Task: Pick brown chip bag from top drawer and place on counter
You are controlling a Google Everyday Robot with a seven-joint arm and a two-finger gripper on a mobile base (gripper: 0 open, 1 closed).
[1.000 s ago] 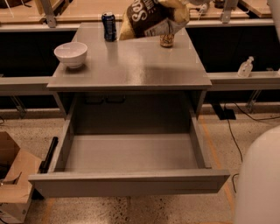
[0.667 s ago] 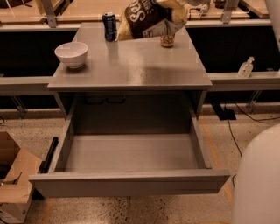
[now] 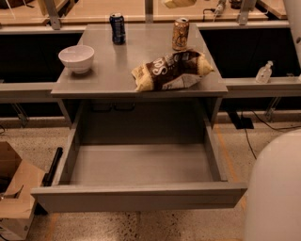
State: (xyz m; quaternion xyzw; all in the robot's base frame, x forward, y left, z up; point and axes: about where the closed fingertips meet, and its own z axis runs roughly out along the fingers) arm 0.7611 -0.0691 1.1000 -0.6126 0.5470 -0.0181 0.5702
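At the far top edge, just a tan bit of the end effector (image 3: 179, 3), cut off by the edge of the view, up above the far side of the bench (image 3: 113, 75). Cannot tell how far open. Holding nothing in sight, and well apart from the bag. Nearer, down on the bench, the brown chip bag (image 3: 171, 70), lying flat on its side close to the near right edge, just in front of the gold soda can (image 3: 180, 34); touching the can or not, hard to say. Not in the top drawer (image 3: 141, 195), pulled out wide below the bench, with nothing showing inside. Looks done or close to done, going by the bag's spot. Likely very light and puffy with air, soft and crinkly, with a shiny, slippery skin and easy-to-break chips inside. Best to pinch one tan end or a fold along the top, softly, not the fat middle. Farther left on the bench, a blue can (image 3: 117, 29) at the back and a white bowl (image 3: 76, 58) near the left edge. At the near right, a big white round part of the robot (image 3: 277, 188), cut off and hiding the floor there. Hard to read the white letters on the bag. Very dark under the bench, behind the drawer.
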